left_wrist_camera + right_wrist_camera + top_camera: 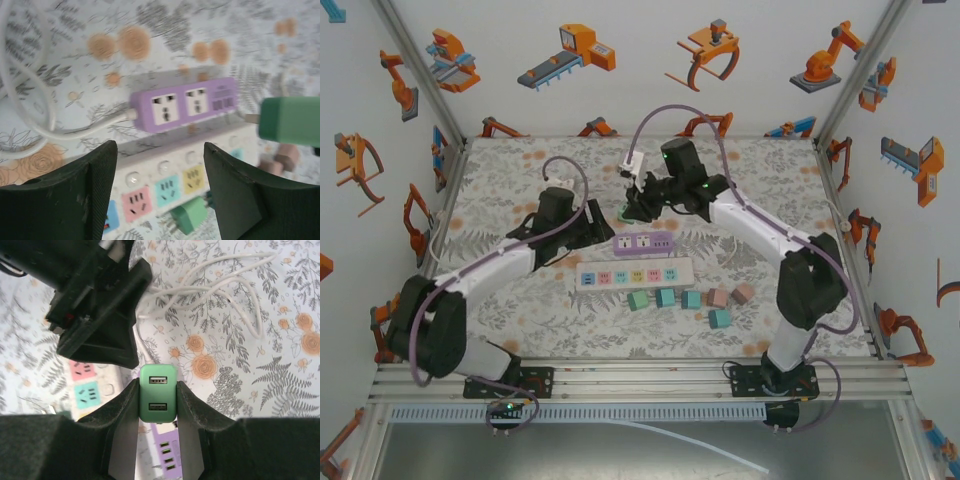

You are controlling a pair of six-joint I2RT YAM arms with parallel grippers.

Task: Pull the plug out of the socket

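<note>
My right gripper (158, 399) is shut on the green plug (158, 390), its two USB ports facing the camera. The plug hangs high above the table. In the left wrist view the plug (292, 121) floats to the right of the purple socket strip (185, 104), with a bare prong showing. From above, the right gripper (636, 205) holds it a little behind the strip (643, 242). My left gripper (160, 165) is open over the white socket strip (165, 180), just left of the purple one, with nothing between its fingers.
The white socket strip (634, 275) with coloured outlets lies in front of the purple one. Several teal and pink plugs (692, 298) sit nearer the table's front. A loose green plug (190, 214) lies beside the white strip. A white cable (215, 285) loops behind.
</note>
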